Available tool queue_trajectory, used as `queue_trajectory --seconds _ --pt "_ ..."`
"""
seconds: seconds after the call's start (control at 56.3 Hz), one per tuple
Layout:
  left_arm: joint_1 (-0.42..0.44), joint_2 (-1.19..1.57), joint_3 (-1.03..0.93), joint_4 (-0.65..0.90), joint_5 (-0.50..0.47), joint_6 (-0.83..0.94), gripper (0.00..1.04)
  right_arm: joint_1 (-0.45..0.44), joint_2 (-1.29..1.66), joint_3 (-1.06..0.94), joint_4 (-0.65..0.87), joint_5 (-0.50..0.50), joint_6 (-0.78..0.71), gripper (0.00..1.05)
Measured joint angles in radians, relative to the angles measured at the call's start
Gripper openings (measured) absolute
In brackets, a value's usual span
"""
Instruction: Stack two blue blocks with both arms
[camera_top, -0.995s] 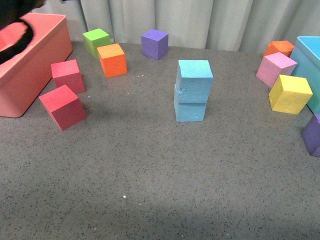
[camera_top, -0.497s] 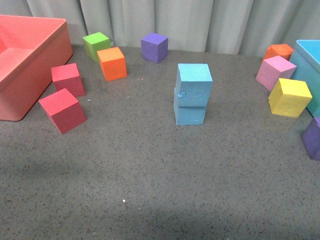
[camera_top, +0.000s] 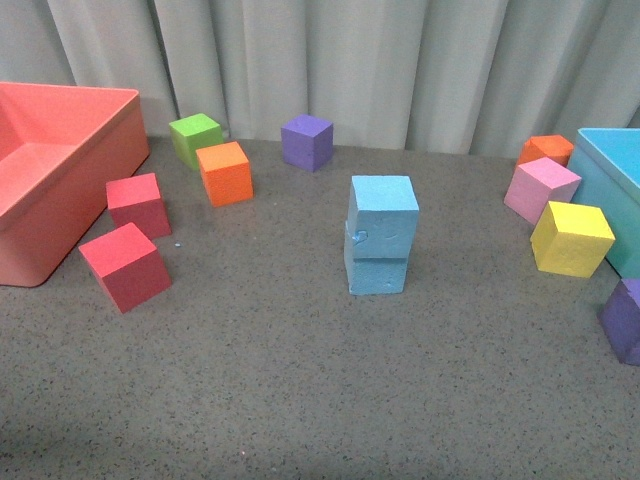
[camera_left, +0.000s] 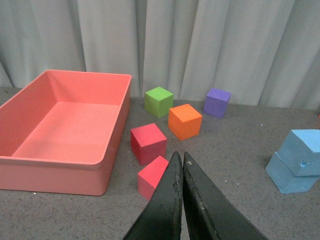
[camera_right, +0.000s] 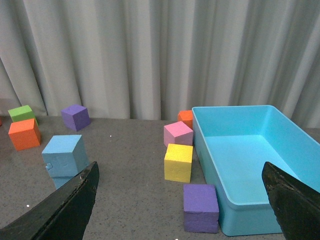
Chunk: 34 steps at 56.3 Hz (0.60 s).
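Two light blue blocks stand stacked in the middle of the table: the upper block (camera_top: 384, 212) rests on the lower one (camera_top: 376, 268), turned a little askew, and a small notch shows where they meet at the left. The same stack appears in the left wrist view, upper block (camera_left: 303, 158), and in the right wrist view, upper block (camera_right: 63, 152). Neither arm is in the front view. My left gripper (camera_left: 181, 156) is shut with nothing in it, well away from the stack. My right gripper (camera_right: 181, 172) is open wide and empty, back from the stack.
A coral bin (camera_top: 30, 245) stands at the left with two red cubes (camera_top: 125, 266) beside it. Green (camera_top: 196, 140), orange (camera_top: 225, 173) and purple (camera_top: 306, 141) cubes lie at the back. At the right, a teal bin (camera_top: 612, 190) with pink (camera_top: 541, 190), yellow (camera_top: 571, 238), orange and purple cubes.
A dark arm over the coral bin at the upper left has left the front view. The front camera's view has shifted, showing more curtain. The blue stack stays standing.
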Motion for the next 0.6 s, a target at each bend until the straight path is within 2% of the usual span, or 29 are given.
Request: queue_trajectory --seconds 0.124,0.604 --pt "0.033 -0.097 -0.016 -0.080 0.010 0.000 0.04 0.000 0.000 0.000 0.000 0.001 0.000 0.95" --pt "0.035 -0.444 -0.022 -0.391 0.014 0.000 0.04 0.000 0.000 0.000 0.000 0.000 0.000 0.95"
